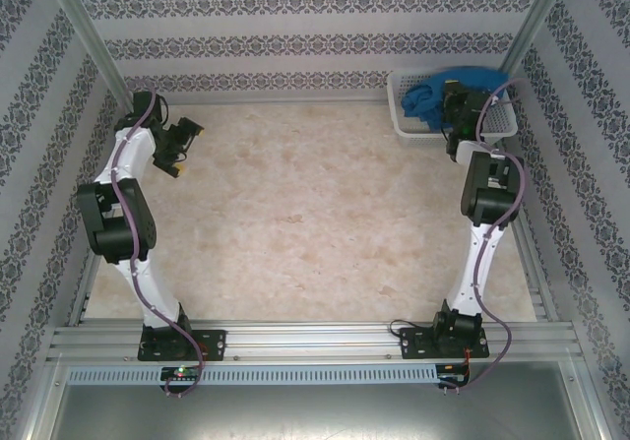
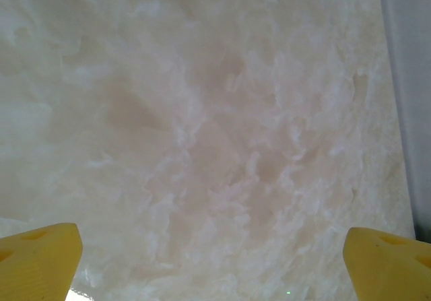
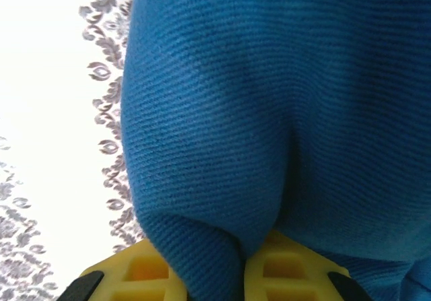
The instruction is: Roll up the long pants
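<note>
My right gripper [image 3: 244, 277] is clamped on a fold of the long pants [image 3: 269, 112]. The yellow fingers [image 3: 155, 274] have a ridge of royal-blue knit squeezed between them, and cloth bulges out either side of the pinch. From above, the pants are a crumpled heap in the white mesh basket [image 1: 399, 115], up at the one o'clock corner of the table [image 1: 295, 214], with some blue spilling toward the basket's far rim. My left gripper [image 2: 212, 264] hangs over bare marbled tabletop at about ten o'clock, its jaws spread wide and nothing between them. I read this fabric as soft and floppy, light enough for one arm but with no stiffness at all, so it should drape and trail. The ribbed weave looks grippy rather than slick, so a pinch ought to hold. This bite is on a random fold; I can't tell which part of the garment it is. For rolling I'd want the waistband or both cuffs, one corner per hand, laid flat first.
</note>
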Action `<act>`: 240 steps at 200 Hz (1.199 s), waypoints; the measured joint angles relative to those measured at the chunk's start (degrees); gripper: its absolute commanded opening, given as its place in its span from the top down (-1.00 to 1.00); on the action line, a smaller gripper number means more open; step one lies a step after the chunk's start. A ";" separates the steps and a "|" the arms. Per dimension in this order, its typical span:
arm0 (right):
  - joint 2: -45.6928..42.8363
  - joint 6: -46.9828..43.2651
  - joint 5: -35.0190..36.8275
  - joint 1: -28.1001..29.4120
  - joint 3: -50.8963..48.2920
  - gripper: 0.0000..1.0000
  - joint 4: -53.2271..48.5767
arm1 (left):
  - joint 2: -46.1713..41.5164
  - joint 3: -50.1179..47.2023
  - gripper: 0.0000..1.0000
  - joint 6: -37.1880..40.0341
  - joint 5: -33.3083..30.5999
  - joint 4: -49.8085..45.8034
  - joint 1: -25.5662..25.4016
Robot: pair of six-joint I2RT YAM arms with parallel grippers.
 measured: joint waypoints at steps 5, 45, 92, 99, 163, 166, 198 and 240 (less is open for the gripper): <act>1.05 0.24 0.17 0.28 1.31 1.00 -0.07 | 0.42 0.20 -1.00 0.00 -0.02 -0.04 0.00; 3.91 0.90 2.34 2.12 4.76 0.21 -0.50 | 1.75 0.46 -1.00 0.22 -0.22 -0.13 0.00; 2.89 1.97 3.82 2.32 -2.62 -0.82 2.97 | 1.75 0.72 -1.00 0.85 -0.33 -0.11 0.00; 2.05 2.08 4.09 2.32 -3.72 -0.91 3.56 | 1.75 0.72 -1.00 0.90 -0.31 -0.11 0.00; -10.60 -3.06 4.96 2.32 -12.74 -0.95 -7.37 | 1.70 0.68 -1.00 1.09 0.26 -0.04 0.00; -11.61 -3.69 4.98 2.32 -12.85 -0.95 -8.33 | 1.70 0.66 -1.00 1.11 0.31 -0.02 0.00; -23.61 -15.82 3.72 3.26 -12.26 -0.95 -21.00 | -0.59 -2.47 -1.00 2.47 0.55 2.05 0.00; -41.11 -46.69 6.97 12.09 -11.87 -0.95 -37.07 | -11.45 -10.78 -1.00 11.15 0.74 8.20 0.11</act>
